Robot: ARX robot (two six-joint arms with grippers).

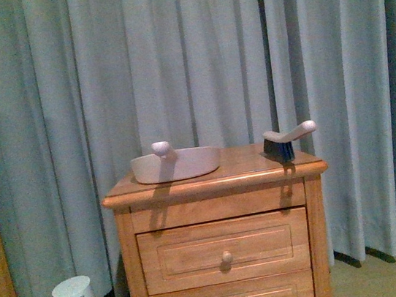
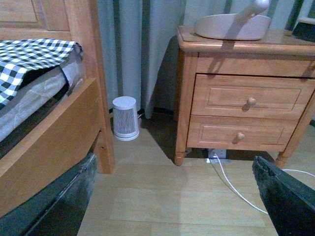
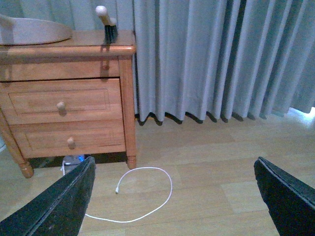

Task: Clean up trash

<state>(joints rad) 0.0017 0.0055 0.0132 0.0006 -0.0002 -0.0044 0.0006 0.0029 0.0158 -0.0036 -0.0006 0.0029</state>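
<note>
The trash is out of view in all three pictures. A pale dustpan (image 1: 176,163) with a rounded handle lies on the wooden nightstand (image 1: 215,183), and a hand brush (image 1: 288,139) with dark bristles rests at the top's right end. In the left wrist view the dustpan (image 2: 232,24) shows on the nightstand. My left gripper (image 2: 174,196) is open over bare wooden floor, nothing between its dark fingers (image 2: 283,194). My right gripper (image 3: 174,196) is open too, above floor beside the nightstand. Neither arm shows in the front view.
A small white ribbed appliance (image 2: 125,118) stands on the floor between the bed frame (image 2: 59,128) and the nightstand. A white cable (image 3: 147,194) loops across the floor from under the nightstand. Grey-blue curtains (image 1: 186,61) hang behind. Checked bedding (image 2: 29,59) lies on the bed.
</note>
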